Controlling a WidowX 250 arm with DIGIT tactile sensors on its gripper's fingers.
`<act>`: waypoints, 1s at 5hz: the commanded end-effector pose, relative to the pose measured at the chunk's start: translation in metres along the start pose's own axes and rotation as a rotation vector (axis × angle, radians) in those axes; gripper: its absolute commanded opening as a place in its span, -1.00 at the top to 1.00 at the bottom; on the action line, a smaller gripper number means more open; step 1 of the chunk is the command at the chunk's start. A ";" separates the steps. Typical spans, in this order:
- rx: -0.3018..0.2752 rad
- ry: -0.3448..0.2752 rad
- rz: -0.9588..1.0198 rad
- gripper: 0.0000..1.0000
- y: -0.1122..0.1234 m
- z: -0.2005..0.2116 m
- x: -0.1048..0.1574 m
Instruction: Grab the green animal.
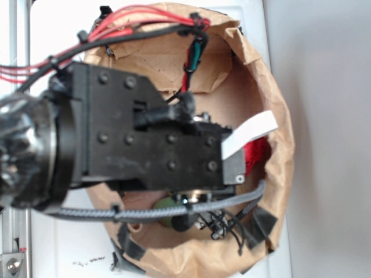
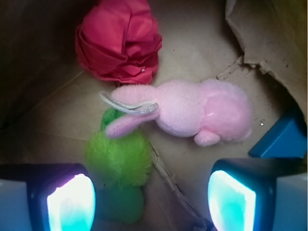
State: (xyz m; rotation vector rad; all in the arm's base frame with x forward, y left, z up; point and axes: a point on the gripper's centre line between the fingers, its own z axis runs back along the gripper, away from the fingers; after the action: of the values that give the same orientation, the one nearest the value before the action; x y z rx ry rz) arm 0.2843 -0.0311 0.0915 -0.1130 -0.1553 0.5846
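The green animal [image 2: 118, 163] lies on the floor of the brown paper bag [image 2: 202, 43], lower left of the wrist view, just under the pink plush [image 2: 192, 113]. Red cloth [image 2: 118, 38] sits upper left. The tool [image 2: 151, 202] is spread, pinching nothing.

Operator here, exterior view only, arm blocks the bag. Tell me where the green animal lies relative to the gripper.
Observer: In the wrist view the green animal lies on the bag floor nearer the left-hand finger in the image, off the gripper centre.
Operator: Report the jaws.
Observer: Open, holding nothing.
Operator: Name what crowds it.
Observer: The pink plush lies just beyond, its ears overlapping the green animal's far end; the red cloth sits further back.
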 end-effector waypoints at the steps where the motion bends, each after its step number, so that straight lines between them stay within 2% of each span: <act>1: 0.005 -0.006 -0.079 -1.00 -0.031 -0.005 -0.024; 2: 0.041 0.003 -0.118 -1.00 -0.042 -0.022 -0.039; 3: 0.078 0.003 -0.136 -1.00 -0.051 -0.044 0.011; 4: 0.142 0.018 -0.121 -1.00 -0.060 -0.058 0.024; 5: 0.181 0.038 -0.141 -1.00 -0.071 -0.068 0.028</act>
State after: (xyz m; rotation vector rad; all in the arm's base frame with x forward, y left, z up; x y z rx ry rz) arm 0.3320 -0.0739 0.0275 0.0989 0.0265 0.4128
